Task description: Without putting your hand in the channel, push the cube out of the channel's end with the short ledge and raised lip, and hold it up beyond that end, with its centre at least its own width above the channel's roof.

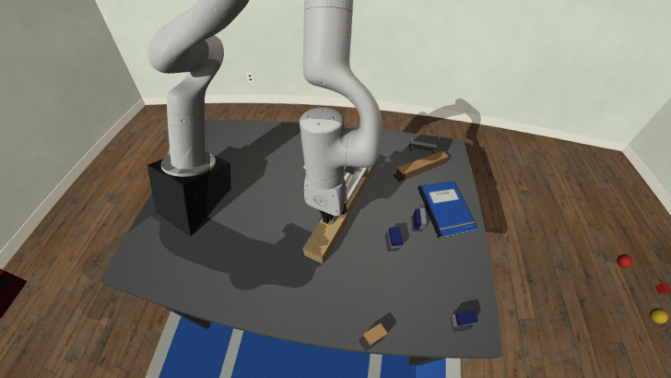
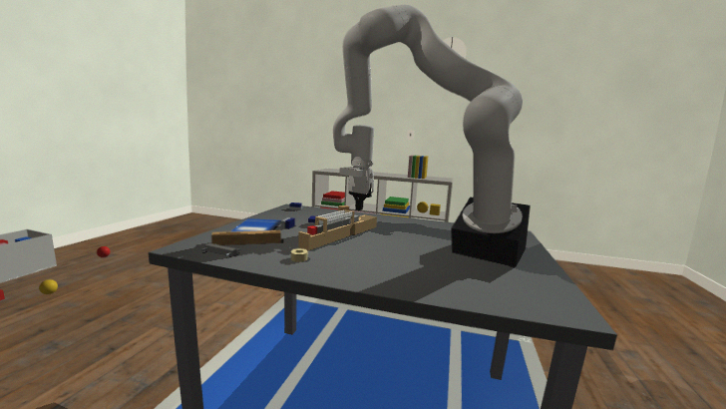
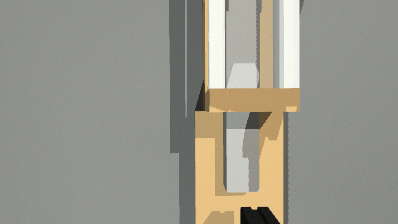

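Over the near end of the wooden channel [image 1: 323, 240], as the top view shows it, the tool [image 1: 331, 217] is held pointing straight down, its fingers pressed together with nothing between them. In the wrist view the black fingertips are seen just behind a grey rod [image 3: 240, 150] that lies lengthwise in the open trough; whether they touch it cannot be told. The rod's far end has passed under the crossbar and beneath the slatted roof [image 2: 335, 216].

A small red cube [image 2: 311, 229] is seen in the exterior view at the channel's left end, in the open wooden part beyond the roof. Whether it sits fully on the ledge against the lip cannot be told at this size.

The pushing step is judged to be in hand or close to done, with the rod used as the pusher so that the tool is kept outside the roofed part. For the next move the tool would need to be raised off the trough, carried along to the cube's end, spread, lowered over the cube, and the cube pinched and lifted well above the roof. The other blocks and the book on the surface [image 1: 281, 290] lie well apart from that path.
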`<state>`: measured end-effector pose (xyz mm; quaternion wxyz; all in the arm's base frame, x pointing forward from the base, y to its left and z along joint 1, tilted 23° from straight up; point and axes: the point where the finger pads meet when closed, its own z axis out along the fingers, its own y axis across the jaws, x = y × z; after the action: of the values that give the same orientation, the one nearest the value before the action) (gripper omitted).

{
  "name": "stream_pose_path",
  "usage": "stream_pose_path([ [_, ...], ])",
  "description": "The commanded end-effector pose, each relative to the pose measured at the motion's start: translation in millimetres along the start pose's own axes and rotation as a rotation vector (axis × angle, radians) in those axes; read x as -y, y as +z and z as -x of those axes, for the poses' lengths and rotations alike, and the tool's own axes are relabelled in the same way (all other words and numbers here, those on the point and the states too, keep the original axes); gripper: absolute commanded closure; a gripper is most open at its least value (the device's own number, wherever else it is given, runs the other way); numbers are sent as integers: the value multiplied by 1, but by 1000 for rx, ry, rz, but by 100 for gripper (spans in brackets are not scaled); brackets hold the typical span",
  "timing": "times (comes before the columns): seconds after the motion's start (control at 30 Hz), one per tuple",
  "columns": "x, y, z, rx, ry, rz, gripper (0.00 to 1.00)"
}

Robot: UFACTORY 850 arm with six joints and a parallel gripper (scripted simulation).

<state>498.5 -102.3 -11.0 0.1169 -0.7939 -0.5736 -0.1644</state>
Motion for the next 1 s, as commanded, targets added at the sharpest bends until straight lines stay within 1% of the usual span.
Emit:
stream_pose_path([
  [0.0, -1, -33, -1, 0, 1, -5, 100],
  [0.4, -1, -34, -1, 0, 1, -5, 100],
  [0.47, -2, -34, -6, 1, 1, -5, 100],
  [0.5, -5, -34, -18, 3, 0, -6, 100],
  [0.53, -9, -33, -38, 6, 0, -6, 100],
  [0.57, -14, -33, -64, 9, 0, -6, 100],
  [0.63, -14, -33, -64, 9, 0, -6, 100],
  [0.67, -17, -33, -97, 12, 0, -6, 100],
  [0.7, -17, -33, -121, 13, 0, -5, 100],
  [0.77, -12, -33, -141, 10, 0, -4, 100],
  [0.93, -3, -33, -223, 0, 1, -4, 100],
  [0.97, -1, -33, -239, 0, 1, -4, 56],
])
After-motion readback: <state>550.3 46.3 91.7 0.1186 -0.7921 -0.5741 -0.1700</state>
